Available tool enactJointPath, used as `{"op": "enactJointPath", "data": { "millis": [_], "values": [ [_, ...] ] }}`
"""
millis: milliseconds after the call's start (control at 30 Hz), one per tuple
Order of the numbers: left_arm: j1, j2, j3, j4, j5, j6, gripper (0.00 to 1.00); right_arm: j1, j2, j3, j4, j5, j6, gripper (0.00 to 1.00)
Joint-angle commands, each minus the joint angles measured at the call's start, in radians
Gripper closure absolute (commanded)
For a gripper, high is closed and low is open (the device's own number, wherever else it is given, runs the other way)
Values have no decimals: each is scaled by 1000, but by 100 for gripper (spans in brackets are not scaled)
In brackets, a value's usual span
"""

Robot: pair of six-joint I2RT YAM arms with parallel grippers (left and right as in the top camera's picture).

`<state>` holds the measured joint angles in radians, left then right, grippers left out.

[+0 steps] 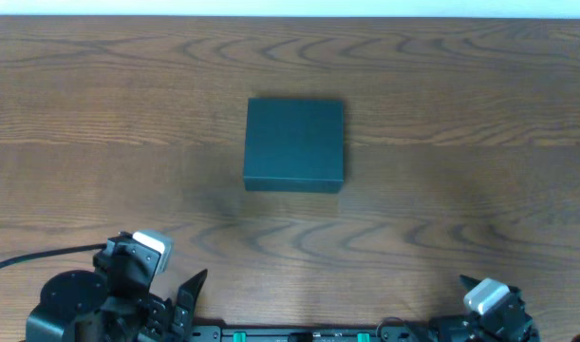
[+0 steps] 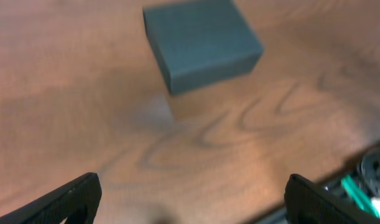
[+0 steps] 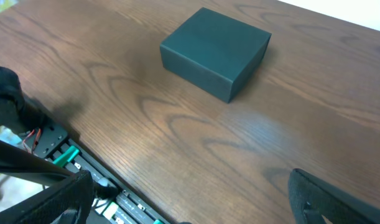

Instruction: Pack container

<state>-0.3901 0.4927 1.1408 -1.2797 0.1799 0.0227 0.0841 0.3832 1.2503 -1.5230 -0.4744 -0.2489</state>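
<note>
So the container (image 1: 294,144), a dark teal square box, sits about in the middle of the wooden table (image 1: 460,95), maybe a touch closer to the far edge than the near one. The top looks flat and shut, and it rests square to the table edges.

Both arms are at the near edge, well apart from the box. The left gripper (image 2: 193,180) is toward the near-left corner with its fingers spread wide and nothing but bare wood between them. The right gripper (image 3: 191,177) is toward the near-right corner, with its fingers spread wide too and nothing in them.

There's a black rail (image 1: 299,334) with green bits running along the near edge between the two arms, and a black cable (image 1: 33,258) trails off toward the left edge.
</note>
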Motion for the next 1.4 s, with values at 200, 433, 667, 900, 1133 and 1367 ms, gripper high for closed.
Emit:
{"op": "enactJointPath", "data": {
  "millis": [200, 433, 667, 900, 1133, 1367],
  "values": [
    [48, -79, -32, 70, -114, 34, 5, -5, -2, -3, 0, 0, 13, 1],
    [174, -283, -293, 325, -240, 37, 5, -5, -2, -3, 0, 0, 13, 1],
    [270, -470, -591, 505, -254, -11, 5, -5, -2, -3, 0, 0, 13, 1],
    [294, -489, -753, 613, -427, -236, 5, -5, -2, -3, 0, 0, 13, 1],
    [324, -489, -838, 652, -422, -225, 5, -5, -2, -3, 0, 0, 13, 1],
    [357, -489, -879, 665, -418, -209, 5, -5, -2, -3, 0, 0, 13, 1]
  ]
}}
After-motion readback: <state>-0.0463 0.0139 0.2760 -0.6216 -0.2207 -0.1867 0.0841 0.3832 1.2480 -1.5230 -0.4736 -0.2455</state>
